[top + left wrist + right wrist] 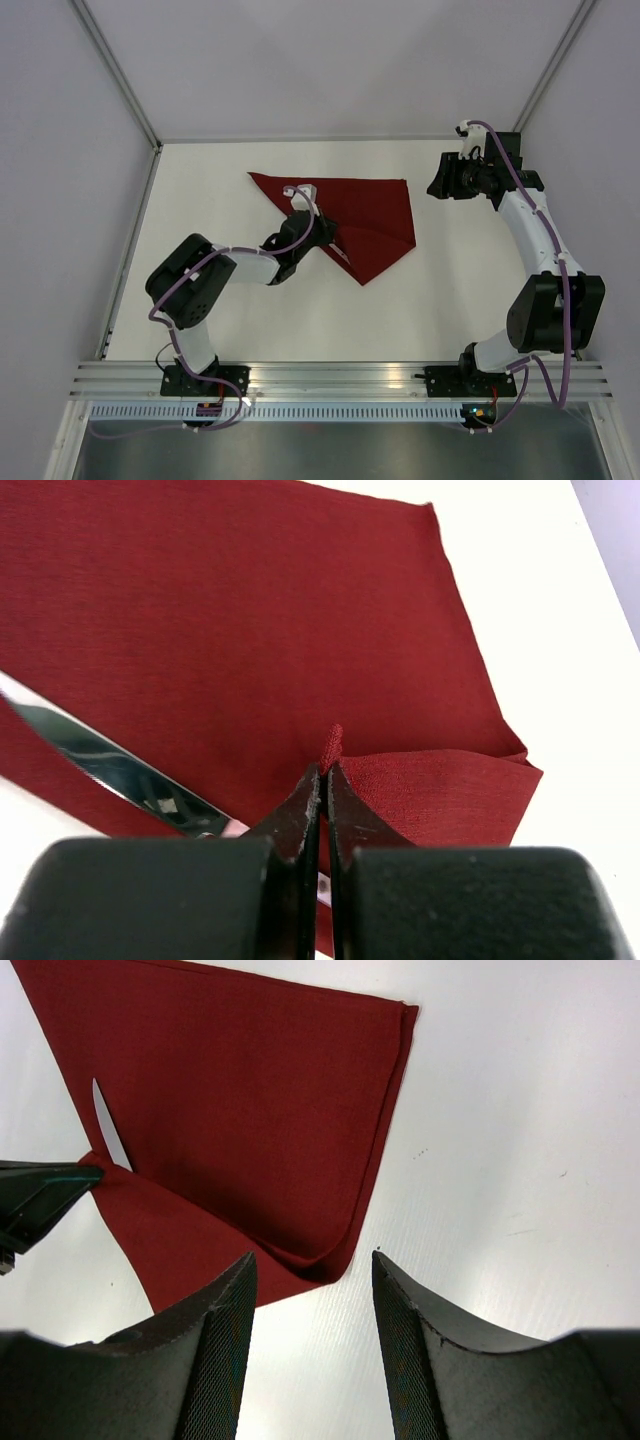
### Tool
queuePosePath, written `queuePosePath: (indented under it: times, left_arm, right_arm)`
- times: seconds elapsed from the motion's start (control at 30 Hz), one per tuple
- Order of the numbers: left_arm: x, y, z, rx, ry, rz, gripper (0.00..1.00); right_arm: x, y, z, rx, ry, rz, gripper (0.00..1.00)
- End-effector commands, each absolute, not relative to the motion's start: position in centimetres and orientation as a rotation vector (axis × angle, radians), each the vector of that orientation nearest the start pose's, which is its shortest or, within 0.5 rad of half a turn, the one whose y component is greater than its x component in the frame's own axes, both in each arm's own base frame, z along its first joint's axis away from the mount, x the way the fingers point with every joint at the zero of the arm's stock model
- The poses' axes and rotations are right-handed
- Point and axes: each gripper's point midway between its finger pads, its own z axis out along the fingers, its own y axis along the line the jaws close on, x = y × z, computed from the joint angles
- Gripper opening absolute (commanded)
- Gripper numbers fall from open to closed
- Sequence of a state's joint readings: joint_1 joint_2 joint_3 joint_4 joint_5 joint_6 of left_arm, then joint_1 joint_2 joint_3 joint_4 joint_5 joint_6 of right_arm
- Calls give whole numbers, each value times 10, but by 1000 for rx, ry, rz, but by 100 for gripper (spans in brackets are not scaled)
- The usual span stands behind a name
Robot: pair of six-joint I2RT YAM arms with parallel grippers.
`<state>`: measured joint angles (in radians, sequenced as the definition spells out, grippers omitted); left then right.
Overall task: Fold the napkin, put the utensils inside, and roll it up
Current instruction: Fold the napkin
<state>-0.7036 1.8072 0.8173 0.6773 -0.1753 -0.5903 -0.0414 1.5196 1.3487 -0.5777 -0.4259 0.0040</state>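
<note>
The dark red napkin (pixel 378 215) lies folded into a rough triangle on the white table, with one flap turned over along its near edge. It also shows in the left wrist view (pixel 250 610) and the right wrist view (pixel 250 1090). My left gripper (pixel 328 236) is shut on a pinched ridge of the napkin's folded flap (pixel 326 770). A slim shiny utensil (pixel 100 760) lies on the cloth just left of that gripper, partly under the flap; its pale tip shows in the right wrist view (pixel 106 1125). My right gripper (pixel 442 180) is open and empty above the table, right of the napkin (pixel 312 1260).
The white table (pixel 250 310) is bordered by a metal frame rail (pixel 130 250) on the left and grey walls behind. The left arm's fingers (pixel 40 1195) show at the left edge of the right wrist view.
</note>
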Motion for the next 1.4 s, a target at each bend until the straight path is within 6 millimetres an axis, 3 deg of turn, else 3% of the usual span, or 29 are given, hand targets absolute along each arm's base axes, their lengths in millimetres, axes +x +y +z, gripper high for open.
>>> queuePosePath:
  times: [0.0, 0.4, 1.37]
  left_arm:
    - [392, -307, 112, -88, 1904, -769, 2]
    - [414, -273, 110, -157, 1917, -699, 2]
    - [435, -241, 101, -228, 1988, -553, 2]
  right_arm:
    - [407, 57, 206, -161, 2266, 484, 55]
    - [407, 56, 200, -157, 2282, 487, 55]
    - [405, 58, 194, -158, 2302, 502, 56]
